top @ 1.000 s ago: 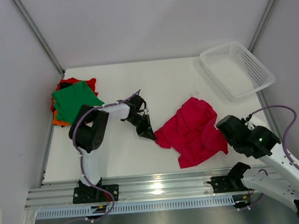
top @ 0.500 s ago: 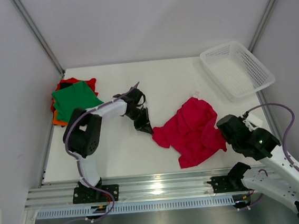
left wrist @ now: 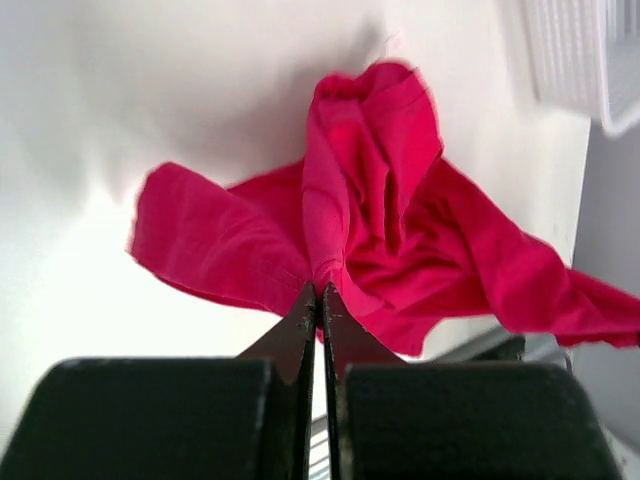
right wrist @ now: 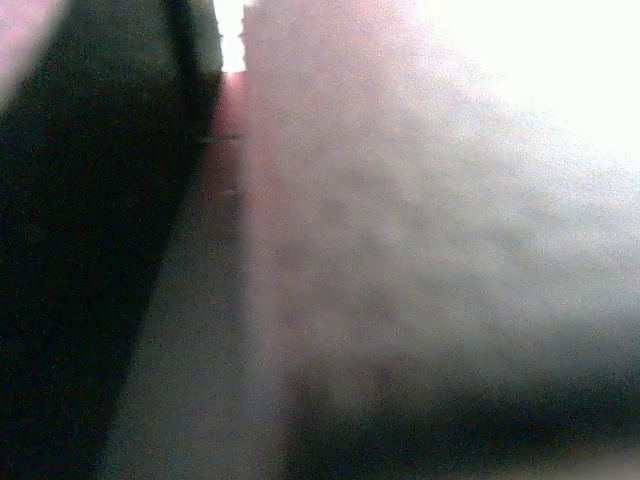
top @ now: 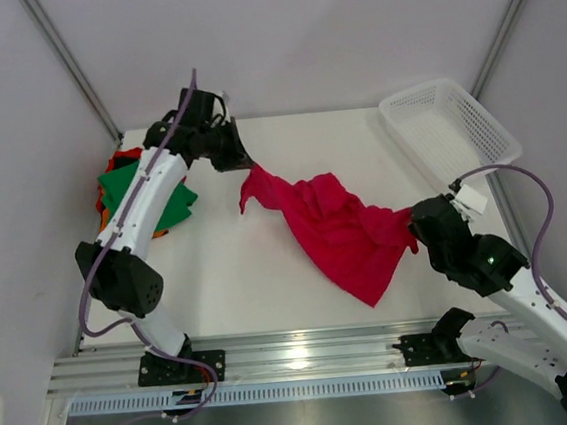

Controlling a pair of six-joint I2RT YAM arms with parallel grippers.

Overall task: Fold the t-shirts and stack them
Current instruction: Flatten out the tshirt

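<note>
The crimson-red t-shirt [top: 337, 229] hangs stretched between the two arms above the white table [top: 250, 281], one end raised toward the far left and the other held about as high at the middle right, its middle sagging in loose folds. The left gripper [top: 243, 162] is reached out over the far side of the table with its fingers pressed together on a bunched edge of the cloth; in the left wrist view the two black fingertips [left wrist: 308, 312] meet with only a sliver of fabric between them, and the shirt fans out beyond. The right gripper [top: 413, 228] sits at the shirt's opposite edge, closed on the cloth. Its own camera shows little but a blurred, pinkish surface right against the lens, too close to make out any detail. At the far-left corner, partly under the left arm, lies a pile of folded t-shirts [top: 117, 183], green on top with red and orange edges showing beneath. A white mesh basket [top: 447, 134] rests tilted at the far-right corner, well apart from the shirt.
</note>
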